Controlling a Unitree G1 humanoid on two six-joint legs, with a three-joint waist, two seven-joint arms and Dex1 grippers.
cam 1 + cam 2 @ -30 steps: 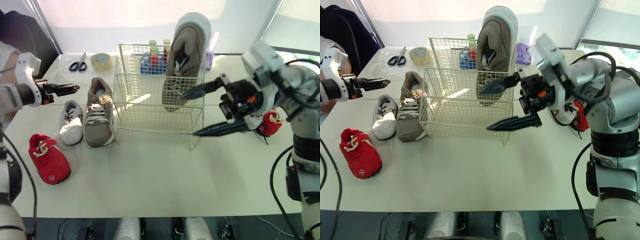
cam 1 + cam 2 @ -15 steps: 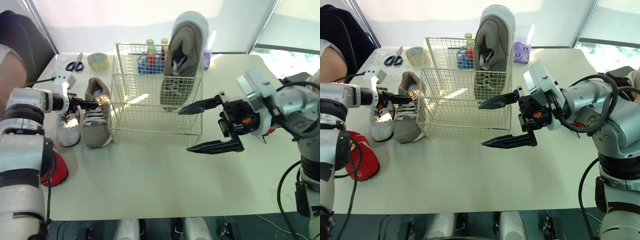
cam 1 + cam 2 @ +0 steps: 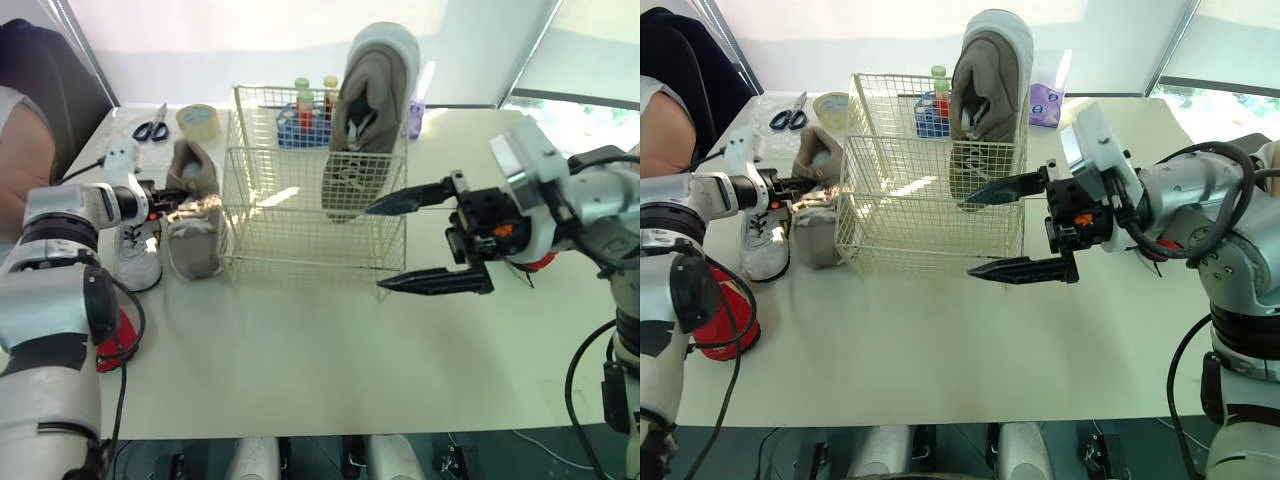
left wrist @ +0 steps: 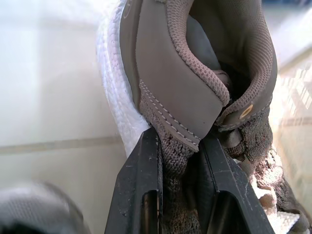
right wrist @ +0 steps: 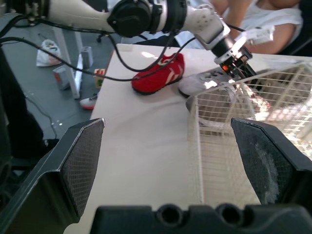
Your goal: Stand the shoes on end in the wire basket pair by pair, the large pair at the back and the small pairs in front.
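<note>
The left tool is pressed onto the side of a tan shoe, one finger on the outside and the other inside the opening. This shoe sits just to the left of the wire basket, tipped up with its heel end raised and its toe end low. Its mate, the second tan shoe, stands on end in the back right corner of the basket, its upper half above the rim. A small white shoe lies flat on the table beside the held one. A red shoe lies nearer the table's front edge. The right tool hovers at the basket's front right corner with its fingers spread wide, holding nothing. Another red shoe shows partly behind the right arm. Scissors and a roll of tape lie at the far left.
</note>
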